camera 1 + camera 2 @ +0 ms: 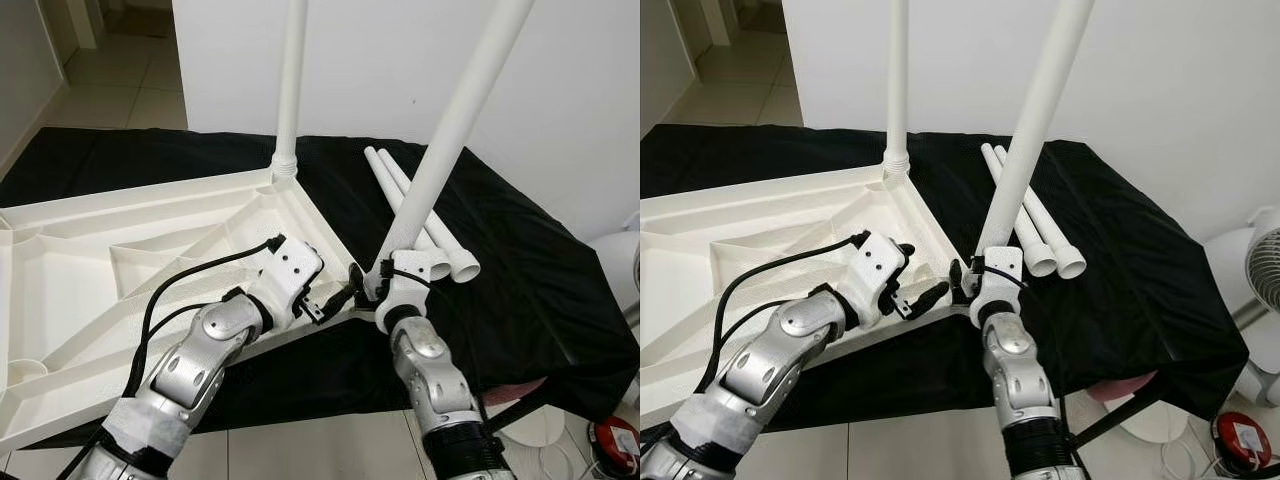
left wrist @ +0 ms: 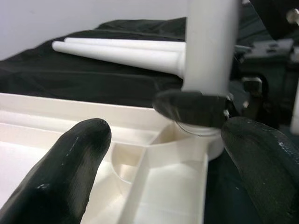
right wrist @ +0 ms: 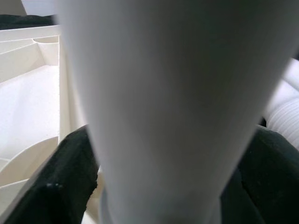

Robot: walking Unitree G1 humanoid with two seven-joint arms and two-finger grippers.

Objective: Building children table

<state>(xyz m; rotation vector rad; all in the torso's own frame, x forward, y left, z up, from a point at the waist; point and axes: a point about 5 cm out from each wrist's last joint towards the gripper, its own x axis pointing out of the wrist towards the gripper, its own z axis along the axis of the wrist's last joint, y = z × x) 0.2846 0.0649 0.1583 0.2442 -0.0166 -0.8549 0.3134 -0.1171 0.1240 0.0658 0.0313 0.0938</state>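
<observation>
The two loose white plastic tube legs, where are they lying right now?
The two loose white plastic tube legs lie side by side on the black cloth, just right of the upturned white tabletop, behind the right claw.

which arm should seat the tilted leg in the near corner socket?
Right. The right gripper is already shut on the tilted leg at its base, by the tabletop corner. The left gripper is open beside it, holding nothing.

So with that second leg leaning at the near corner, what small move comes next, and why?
Probably the right gripper should tip the held leg upright over the tabletop corner socket. It leans, unlike the seated far leg. The left gripper is open beside it.
</observation>
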